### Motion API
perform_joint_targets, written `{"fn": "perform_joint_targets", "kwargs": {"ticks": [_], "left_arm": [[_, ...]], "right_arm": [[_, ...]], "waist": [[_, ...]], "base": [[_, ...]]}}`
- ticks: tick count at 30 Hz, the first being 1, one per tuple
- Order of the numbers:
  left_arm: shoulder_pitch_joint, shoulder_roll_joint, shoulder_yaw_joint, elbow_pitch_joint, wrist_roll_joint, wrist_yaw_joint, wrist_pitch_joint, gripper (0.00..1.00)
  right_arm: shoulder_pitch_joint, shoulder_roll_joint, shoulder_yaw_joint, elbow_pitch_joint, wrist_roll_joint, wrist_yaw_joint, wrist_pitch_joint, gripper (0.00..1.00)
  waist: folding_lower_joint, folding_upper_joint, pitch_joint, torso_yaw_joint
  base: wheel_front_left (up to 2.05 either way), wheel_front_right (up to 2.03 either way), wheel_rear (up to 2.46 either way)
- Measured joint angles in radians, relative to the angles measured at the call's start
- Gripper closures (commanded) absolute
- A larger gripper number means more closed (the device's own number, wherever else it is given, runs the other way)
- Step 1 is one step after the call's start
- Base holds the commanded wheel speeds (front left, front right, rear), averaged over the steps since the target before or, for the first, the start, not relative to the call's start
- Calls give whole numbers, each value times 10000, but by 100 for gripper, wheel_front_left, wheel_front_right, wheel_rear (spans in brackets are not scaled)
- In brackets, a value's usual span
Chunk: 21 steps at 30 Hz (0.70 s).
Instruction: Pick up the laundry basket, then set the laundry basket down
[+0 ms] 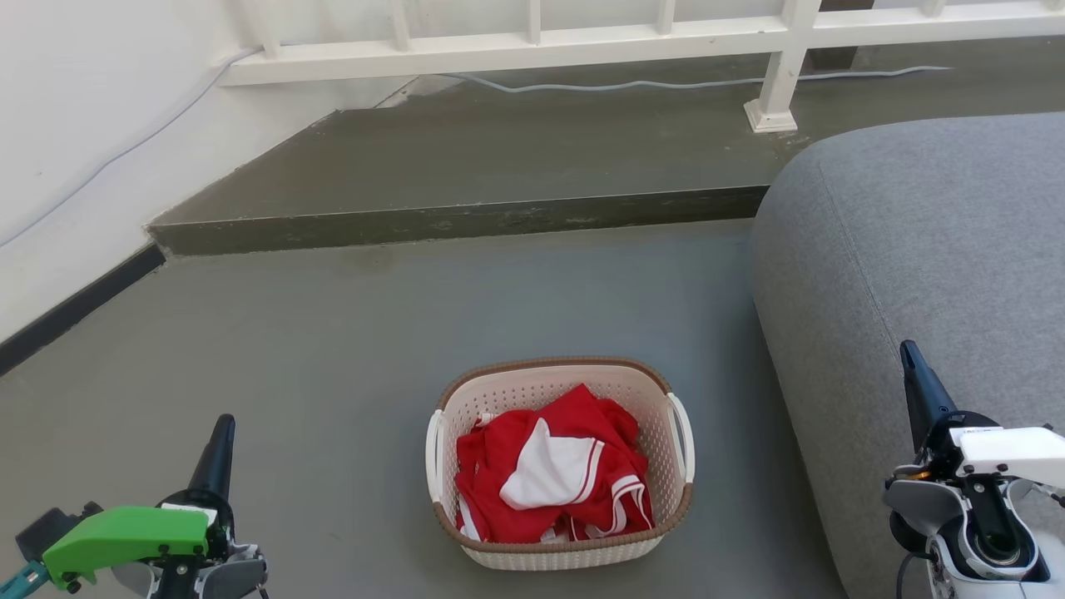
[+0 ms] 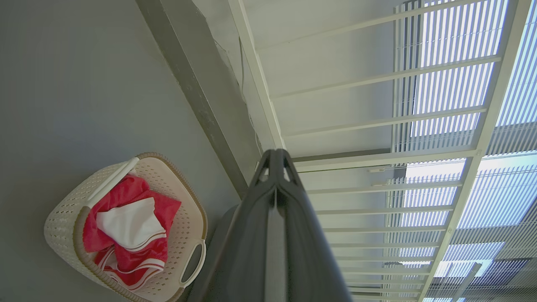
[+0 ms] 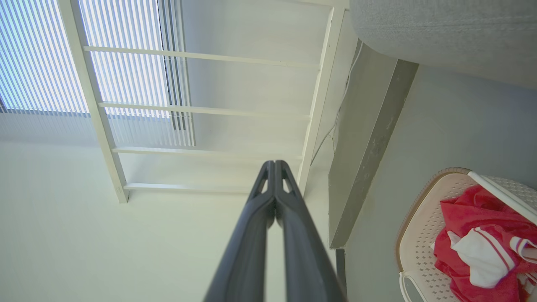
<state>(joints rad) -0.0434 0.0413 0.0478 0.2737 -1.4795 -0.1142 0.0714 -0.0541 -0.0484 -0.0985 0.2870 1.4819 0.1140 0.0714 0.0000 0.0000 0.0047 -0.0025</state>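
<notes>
The laundry basket [image 1: 657, 466] stands on the grey floor just ahead of me, cream perforated plastic with a brown rim and a white handle on each side. Red and white clothes [image 1: 553, 474] fill it. My left gripper [image 1: 220, 433] is at the lower left, well apart from the basket, fingers shut with nothing held. My right gripper [image 1: 908, 353] is at the lower right over the sofa's edge, also shut and empty. In the left wrist view the basket [image 2: 63, 218] lies left of the closed gripper [image 2: 275, 155]. In the right wrist view the basket [image 3: 419, 226] lies right of the closed gripper [image 3: 275, 165].
A grey sofa [image 1: 923, 249] bulges in close on the basket's right. A raised concrete step [image 1: 458, 220] crosses the floor beyond, with a white railing [image 1: 774, 91] and a cable [image 1: 666, 83] on it. A white wall [image 1: 75, 150] borders the left.
</notes>
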Motion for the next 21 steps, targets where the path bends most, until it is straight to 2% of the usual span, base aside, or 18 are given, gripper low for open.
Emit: {"fn": "perform_joint_targets", "kwargs": {"ticks": [11,21], "left_arm": [[-46,-4,259,29,-1179,-88,351,100],[-197,-8,282,33,-1239,-88,366,100]], "right_arm": [[-9,92,-305,-10,1172,4,320,100],[-12,94,-322,-19,1198,4,353,100]], "waist": [[0,0,-20,25],[0,0,-20,25]], "base": [[0,0,0],[0,0,0]]}}
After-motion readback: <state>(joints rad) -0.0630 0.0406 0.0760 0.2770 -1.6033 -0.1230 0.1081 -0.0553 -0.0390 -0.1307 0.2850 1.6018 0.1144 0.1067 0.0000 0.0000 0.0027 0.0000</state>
